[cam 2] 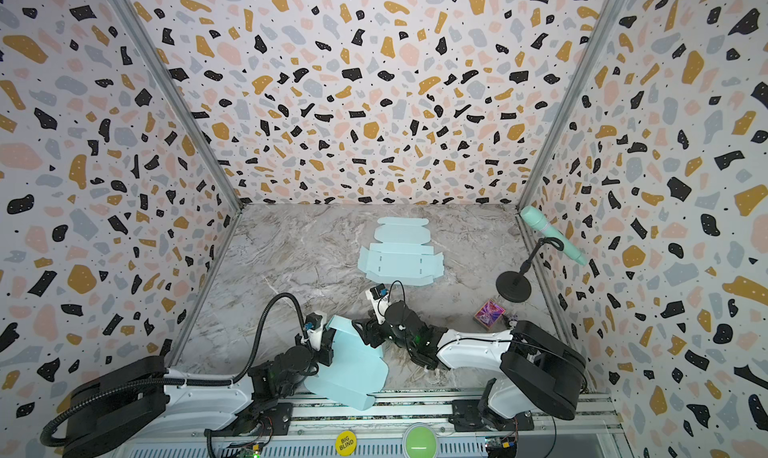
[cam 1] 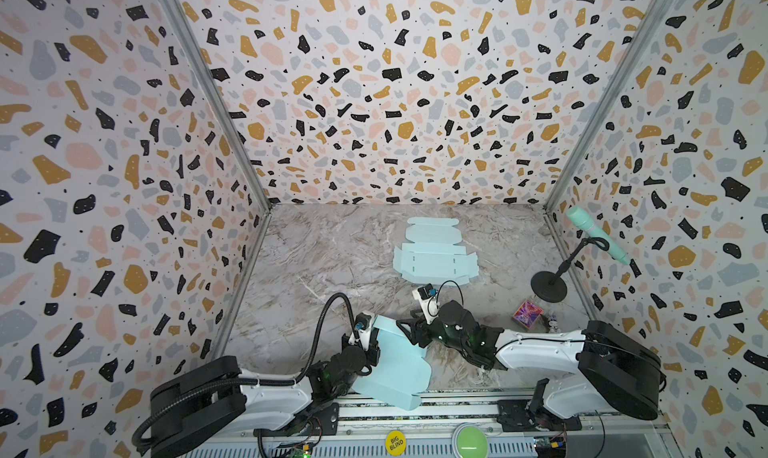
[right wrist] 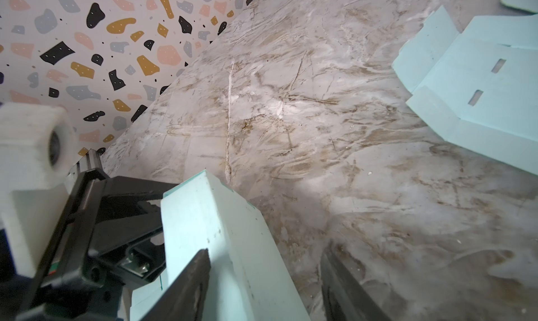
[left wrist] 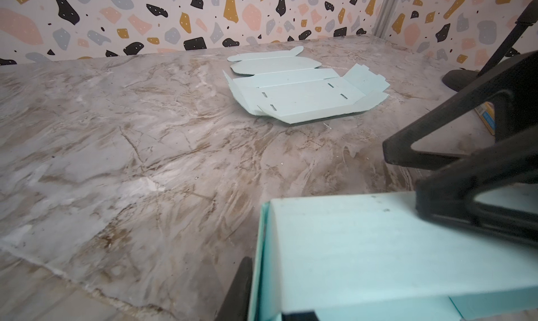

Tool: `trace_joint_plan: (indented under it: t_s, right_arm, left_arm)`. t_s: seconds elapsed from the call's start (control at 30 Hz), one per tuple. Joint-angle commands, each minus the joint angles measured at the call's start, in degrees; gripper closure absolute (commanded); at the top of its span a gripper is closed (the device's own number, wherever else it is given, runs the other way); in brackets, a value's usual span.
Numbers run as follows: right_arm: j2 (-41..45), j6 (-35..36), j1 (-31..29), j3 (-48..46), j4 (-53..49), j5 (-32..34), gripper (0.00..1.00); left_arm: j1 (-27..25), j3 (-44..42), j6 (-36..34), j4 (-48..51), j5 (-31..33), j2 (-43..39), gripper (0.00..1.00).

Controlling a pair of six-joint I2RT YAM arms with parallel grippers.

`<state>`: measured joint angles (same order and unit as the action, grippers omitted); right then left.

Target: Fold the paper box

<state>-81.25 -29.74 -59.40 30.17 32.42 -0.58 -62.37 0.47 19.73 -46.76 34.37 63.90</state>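
Note:
The paper box (cam 1: 395, 368) (cam 2: 353, 373) is a light blue, partly folded sheet at the near edge of the marble table, overhanging the front rail. My left gripper (cam 1: 374, 339) (left wrist: 266, 299) is shut on a raised side wall of it (left wrist: 364, 252). My right gripper (cam 1: 409, 331) (right wrist: 265, 255) reaches in from the right and stands open astride the same wall's far end (right wrist: 198, 217). One finger (right wrist: 186, 284) lies against the paper. The other finger (right wrist: 343, 287) is apart from it, over bare table. A second flat light blue blank (cam 1: 434, 263) (cam 2: 401, 265) lies unfolded farther back.
A mint microphone (cam 1: 594, 236) leans on a black stand with a round base (cam 1: 548, 285) at the right wall. A small pink box (cam 1: 527, 314) sits near the right arm. A yellow disc (cam 1: 395, 442) and a green button (cam 1: 470, 441) lie on the front rail.

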Motion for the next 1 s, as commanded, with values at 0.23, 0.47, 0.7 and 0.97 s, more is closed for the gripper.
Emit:
trace_joint_plan:
  t_s: [0.23, 0.47, 0.7, 0.97]
  right_arm:
    - [0.2, -0.2, -0.9, 0.5, -2.8, 0.7, 0.38]
    - [-0.2, -2.6, -3.3, -0.4, -1.2, -1.6, 0.4]
    - [-0.7, -4.9, -5.1, -2.0, 0.5, -2.4, 0.41]
    - [-1.4, -5.2, -5.1, -2.5, 1.4, -1.9, 0.43]
  left_arm:
    - [-0.1, -1.5, 1.8, -1.7, 3.0, -1.5, 0.86]
    - [-0.2, -1.7, 2.2, -3.3, 4.0, 0.7, 0.87]
    - [0.0, -2.4, 2.7, -5.1, 5.2, 0.9, 0.86]
    - [0.1, -1.5, 3.2, -7.9, 5.8, 5.6, 0.86]
